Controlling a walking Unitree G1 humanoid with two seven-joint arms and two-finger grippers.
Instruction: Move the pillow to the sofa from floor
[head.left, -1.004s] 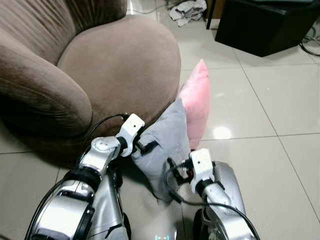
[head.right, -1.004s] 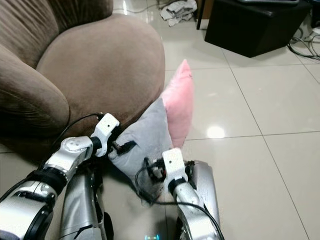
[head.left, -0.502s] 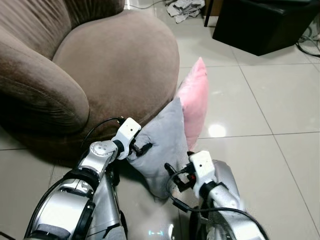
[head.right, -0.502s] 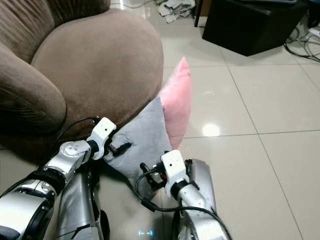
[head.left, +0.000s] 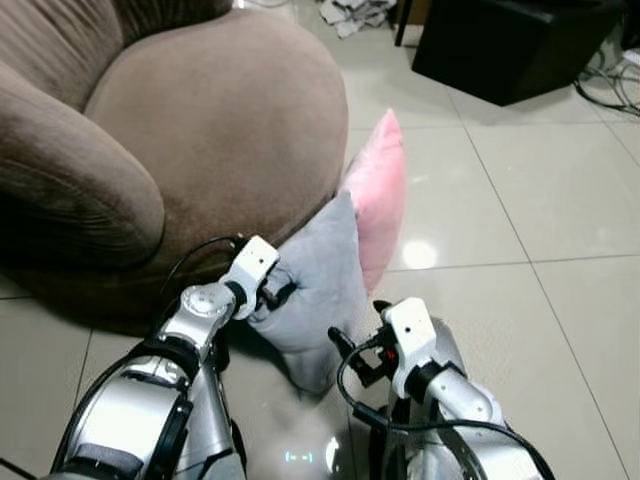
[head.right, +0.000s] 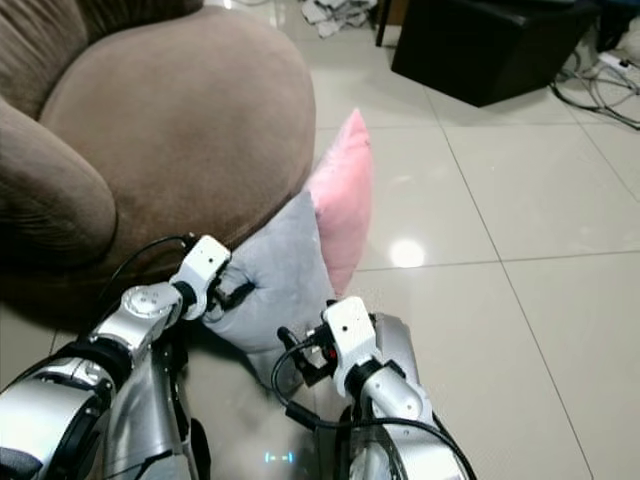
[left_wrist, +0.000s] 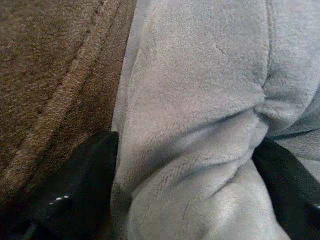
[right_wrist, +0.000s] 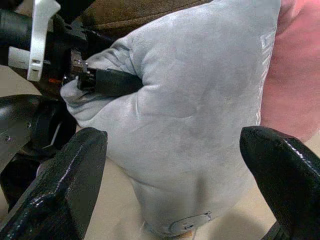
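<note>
Left gripper is pinching a fold of the pillow: in the left wrist view both black fingers are sitting either side of bunched grey plush, pressed in on it. From the right wrist view the same finger is digging into the pillow's corner, fabric puckering around it.

Right gripper is spread wide, fingers standing well apart with the grey face of the pillow between them, not touching it as far as the view shows. In the head views the right gripper is sitting just beside the pillow's lower corner.

Pillow is two-sided, grey face toward the robot, pink face away. It is standing on edge, leaning against the front of the sofa, lower corner on or just above the floor; contact there is hidden by the arms. A small tag or zipper pull is showing at the lower corner in the right wrist view.

Sofa is brown, rounded, with a thick armrest on the robot's left. Seat is holding nothing.

Beyond the sofa, a black cabinet is standing on the tiles, with a crumpled cloth lying near it and cables trailing beside it.
</note>
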